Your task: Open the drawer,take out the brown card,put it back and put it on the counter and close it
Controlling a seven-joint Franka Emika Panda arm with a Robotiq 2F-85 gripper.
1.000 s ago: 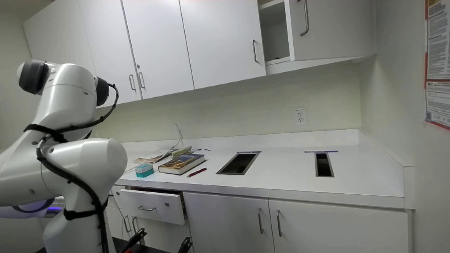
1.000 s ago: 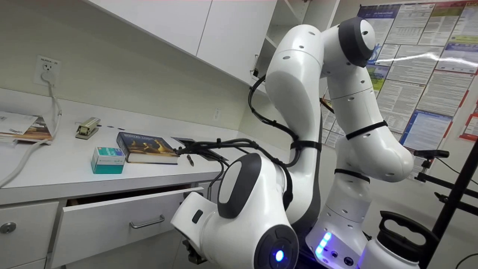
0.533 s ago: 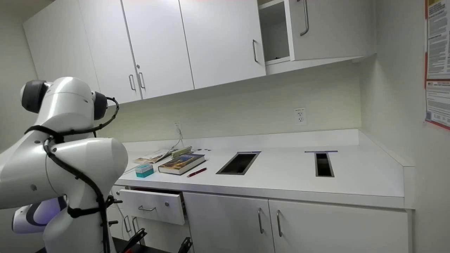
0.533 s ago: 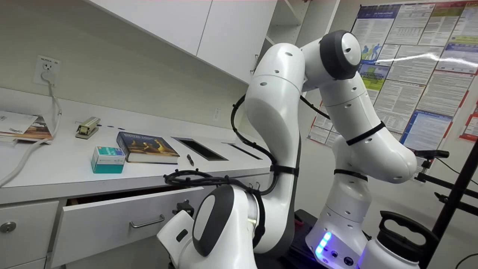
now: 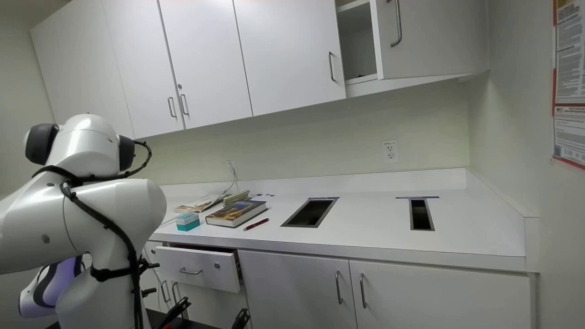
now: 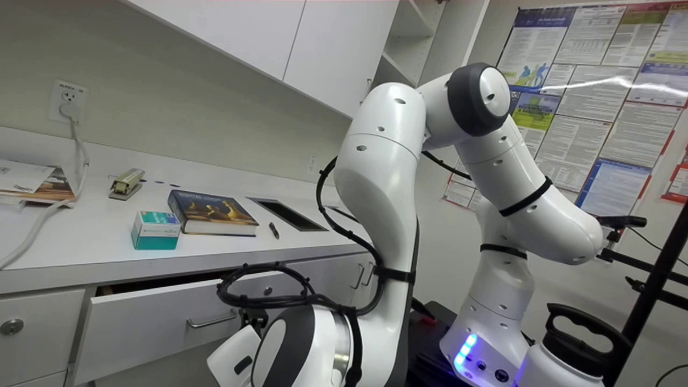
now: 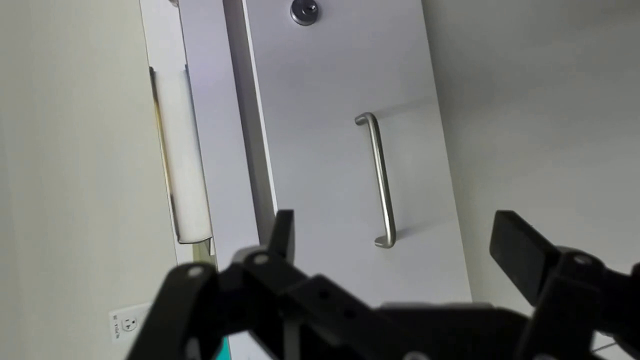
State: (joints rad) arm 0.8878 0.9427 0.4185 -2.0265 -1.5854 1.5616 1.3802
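The drawer (image 5: 201,269) is pulled part way out beneath the white counter (image 5: 361,233). Its silver bar handle (image 7: 382,175) sits on the flat white front. My gripper (image 7: 392,217) is open, with one finger (image 7: 284,235) overlapping the drawer's top edge in the wrist view and the opposite finger (image 7: 522,252) beyond its lower edge. The handle's near end shows between them, farther off, and nothing is held. In an exterior view both dark fingertips (image 5: 150,291) poke out from behind the arm, left of the drawer. The brown card is hidden or out of view; little of the drawer's inside shows.
On the counter lie a thick book (image 6: 215,212), a teal-and-white box (image 6: 156,230), a stapler (image 6: 126,184), a pen (image 5: 256,224), papers (image 6: 35,183) and a white cable (image 6: 40,226). A dark cutout (image 5: 311,212) opens in the worktop. One upper cabinet door (image 5: 432,41) stands ajar.
The arm's upper joints have come down and the gripper has shifted down from above to about the drawer's height, near its handle. The gripper stays open and the drawer has not moved.
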